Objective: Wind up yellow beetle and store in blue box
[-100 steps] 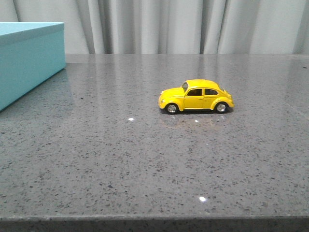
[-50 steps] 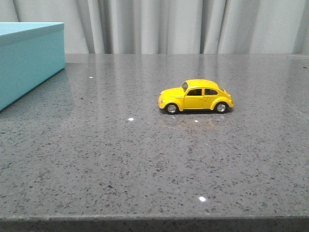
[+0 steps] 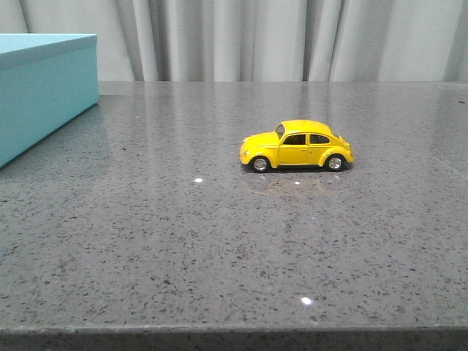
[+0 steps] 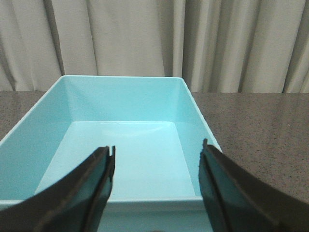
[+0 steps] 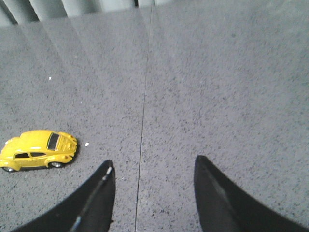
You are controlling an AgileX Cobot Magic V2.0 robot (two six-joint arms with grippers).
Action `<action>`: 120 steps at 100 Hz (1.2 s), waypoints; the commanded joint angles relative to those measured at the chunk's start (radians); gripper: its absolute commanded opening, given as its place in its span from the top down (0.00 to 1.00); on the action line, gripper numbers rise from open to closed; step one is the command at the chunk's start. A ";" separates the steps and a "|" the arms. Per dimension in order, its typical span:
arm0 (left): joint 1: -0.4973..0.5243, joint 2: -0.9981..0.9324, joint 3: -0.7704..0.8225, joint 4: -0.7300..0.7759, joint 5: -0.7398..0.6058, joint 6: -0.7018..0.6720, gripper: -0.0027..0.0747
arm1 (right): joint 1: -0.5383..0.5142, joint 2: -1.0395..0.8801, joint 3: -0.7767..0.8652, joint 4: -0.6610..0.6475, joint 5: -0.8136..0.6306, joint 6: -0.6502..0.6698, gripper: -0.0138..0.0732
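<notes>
- yellow beetle (image 3: 296, 145): glossy toy car on its four wheels on the grey speckled counter (image 3: 219, 241), well apart from the blue box (image 3: 44, 88).
- blue box: open, nothing inside that i can see.
- left hand (image 4: 157, 166): spread wide, holding nothing, over the box.
- right hand (image 5: 152, 186): wide, empty, beetle off to one side.
- handling: i judge it light, rigid, slippery; i would pinch its flat door sides.

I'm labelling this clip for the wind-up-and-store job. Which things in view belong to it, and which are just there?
Belongs to the job:
- yellow beetle, standing on its wheels on the table, untouched
- blue box, open and empty
- left gripper, jaws open
- right gripper, jaws open

Just there:
- grey table
- curtain
</notes>
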 commanded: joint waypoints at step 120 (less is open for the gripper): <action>-0.008 0.012 -0.034 -0.012 -0.083 -0.001 0.47 | 0.465 1.018 -0.824 -0.145 0.421 0.384 0.28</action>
